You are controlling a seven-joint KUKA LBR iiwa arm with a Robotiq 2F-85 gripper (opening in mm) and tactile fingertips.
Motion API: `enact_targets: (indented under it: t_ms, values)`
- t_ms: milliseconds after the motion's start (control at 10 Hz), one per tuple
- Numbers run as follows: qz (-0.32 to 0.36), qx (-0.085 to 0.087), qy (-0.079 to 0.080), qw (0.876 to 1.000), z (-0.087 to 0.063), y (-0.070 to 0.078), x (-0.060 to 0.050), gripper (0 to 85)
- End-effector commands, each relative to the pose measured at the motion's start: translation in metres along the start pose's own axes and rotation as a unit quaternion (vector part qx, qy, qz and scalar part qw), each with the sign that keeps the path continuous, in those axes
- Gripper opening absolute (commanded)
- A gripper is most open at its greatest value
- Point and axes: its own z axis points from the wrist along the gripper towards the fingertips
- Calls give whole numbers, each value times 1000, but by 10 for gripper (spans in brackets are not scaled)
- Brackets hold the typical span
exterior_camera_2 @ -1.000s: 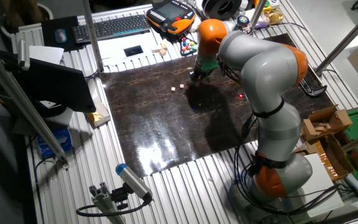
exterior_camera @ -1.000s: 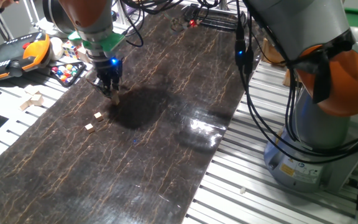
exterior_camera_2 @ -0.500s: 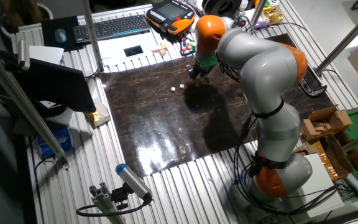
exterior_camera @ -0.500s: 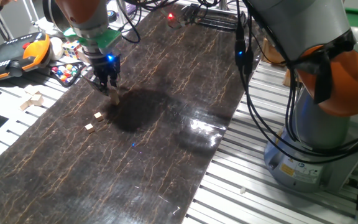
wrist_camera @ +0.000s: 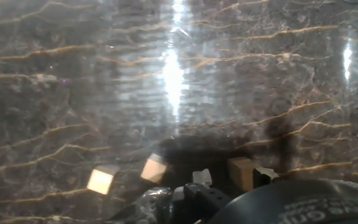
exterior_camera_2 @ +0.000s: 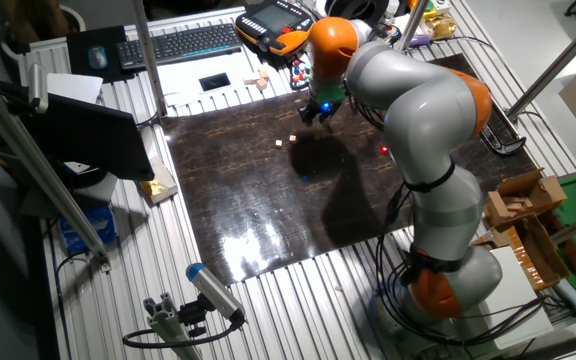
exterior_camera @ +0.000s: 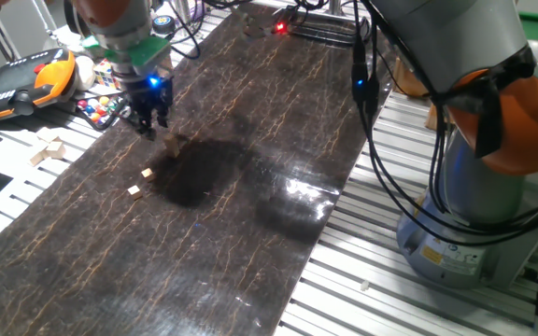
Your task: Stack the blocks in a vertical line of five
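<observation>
- Arm: reaches from its base at the bench's right side across to the far left part of the dark marble-patterned bench (exterior_camera: 250, 187); the wrist points straight down, with a blue light lit on it.
- Gripper (exterior_camera: 148, 126): hangs well above the bench surface, to the left of the stack and apart from it. Fingers look slightly apart with nothing between them. It touches no block.
- Blocks counted in one fixed view: two single blocks lie loose on the bench, one (exterior_camera: 134, 190) nearest the front-left and another (exterior_camera: 148, 174) just beside it, apart from each other.
- Stack (exterior_camera: 172, 143): a short upright column of blocks stands right of the gripper, near the loose pair. How many blocks it contains cannot be told at this size.
- Hand view: three tan blocks show along the lower edge, two at left (wrist_camera: 102, 180) (wrist_camera: 155, 168) and one at right (wrist_camera: 242, 172), all resting on the bench.
- Other fixed view: the gripper (exterior_camera_2: 315, 110) sits at the bench's far edge; two loose blocks are visible to its left.
</observation>
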Motion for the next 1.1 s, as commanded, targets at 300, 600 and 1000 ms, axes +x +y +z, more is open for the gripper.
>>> enact_targets:
  t_ms: [300,600,1000]
  values:
    - [18,7,-1,1000,6,21,1,400]
    - [36,0,-5,999,15,36,6,400]
    - [59,7,-9,998,32,51,3,403]
